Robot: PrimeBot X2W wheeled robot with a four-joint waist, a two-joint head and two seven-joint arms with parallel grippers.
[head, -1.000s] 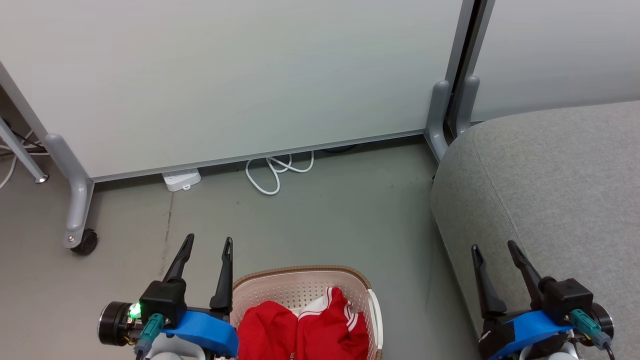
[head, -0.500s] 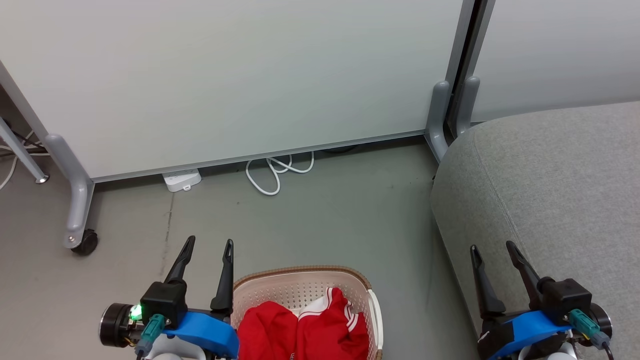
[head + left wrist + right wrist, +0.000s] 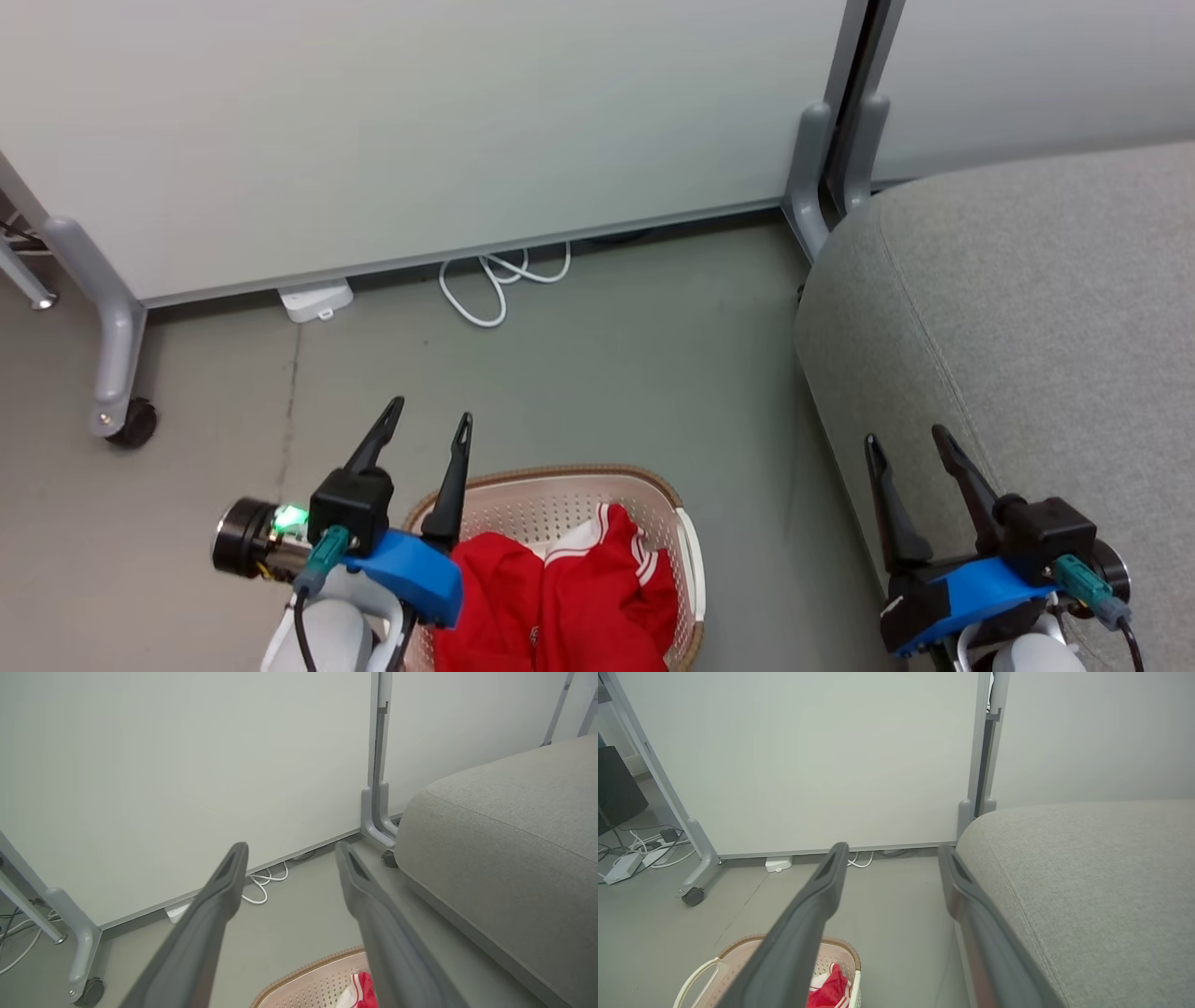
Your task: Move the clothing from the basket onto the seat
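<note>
L gripper [image 3: 432, 411] wide open, empty, R gripper [image 3: 904, 435] same

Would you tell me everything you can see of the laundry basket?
The basket is cream-white plastic with perforated walls, a brown woven-look rim and white side handles. It stands upright on the grey floor, left of the couch and apart from it. Red clothing with white stripes lies bunched inside. The open left gripper hovers over its left rim; contact cannot be judged.

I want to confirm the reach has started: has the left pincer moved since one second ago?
Yes. The left pincer has shifted right, toward the basket: its inner finger now overlaps the basket's left rim, where it stood beside it before.
</note>
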